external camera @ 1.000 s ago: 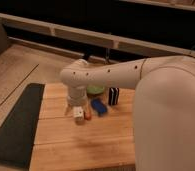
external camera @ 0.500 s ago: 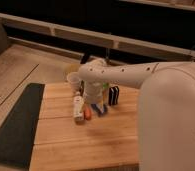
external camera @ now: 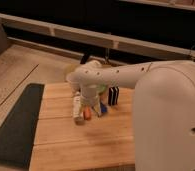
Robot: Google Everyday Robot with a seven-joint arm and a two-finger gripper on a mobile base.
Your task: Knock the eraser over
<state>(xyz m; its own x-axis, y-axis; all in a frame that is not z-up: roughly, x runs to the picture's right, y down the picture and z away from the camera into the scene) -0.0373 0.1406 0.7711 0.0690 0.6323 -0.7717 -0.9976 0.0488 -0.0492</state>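
Note:
The eraser [external camera: 113, 95], a small block with black and white vertical stripes, stands upright on the wooden table [external camera: 81, 145], at its far side. My white arm reaches in from the right, and the gripper [external camera: 92, 103] hangs down just left of the eraser, close to it. I cannot tell if they touch. A flat blue object [external camera: 102, 109] lies in front of the eraser, by the gripper. The arm hides part of the space between them.
A white cylinder [external camera: 78, 110] and a small orange item [external camera: 87, 115] sit left of and below the gripper. Something green [external camera: 102, 89] shows behind the arm, and a tan round object [external camera: 71, 73] at the table's back. A dark mat [external camera: 16, 125] lies to the left.
The arm's elbow and the gripper have shifted right, toward the eraser. The eraser still stands upright in the same spot.

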